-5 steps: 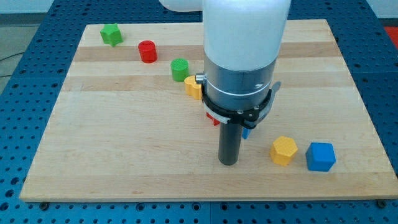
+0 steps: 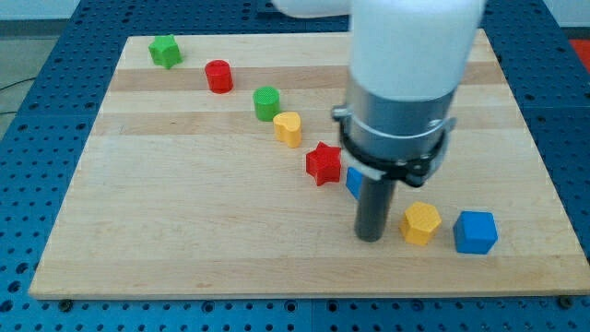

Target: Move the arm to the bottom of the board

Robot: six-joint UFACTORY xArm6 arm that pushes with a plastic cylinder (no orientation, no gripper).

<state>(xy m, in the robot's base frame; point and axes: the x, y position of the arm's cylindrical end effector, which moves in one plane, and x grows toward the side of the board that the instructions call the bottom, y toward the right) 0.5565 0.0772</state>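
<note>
My tip [image 2: 371, 238] rests on the wooden board [image 2: 184, 240] near the view's bottom edge, right of centre. A yellow hexagonal block [image 2: 420, 222] sits just to its right, with a blue cube [image 2: 476, 231] beyond that. A blue block [image 2: 353, 182] is partly hidden behind the rod, just above the tip. A red star block [image 2: 324, 163] lies up and to the left of the tip.
A diagonal row runs toward the view's top left: a yellow heart-shaped block [image 2: 289, 129], a green cylinder [image 2: 266, 102], a red cylinder [image 2: 218, 76] and a green star-like block [image 2: 166, 51]. The arm's wide white body hides the board's upper right.
My tip has moved to the view's right, closer to the yellow hexagonal block. The red star and the yellow heart-shaped block are now uncovered. The blocks look unmoved.
</note>
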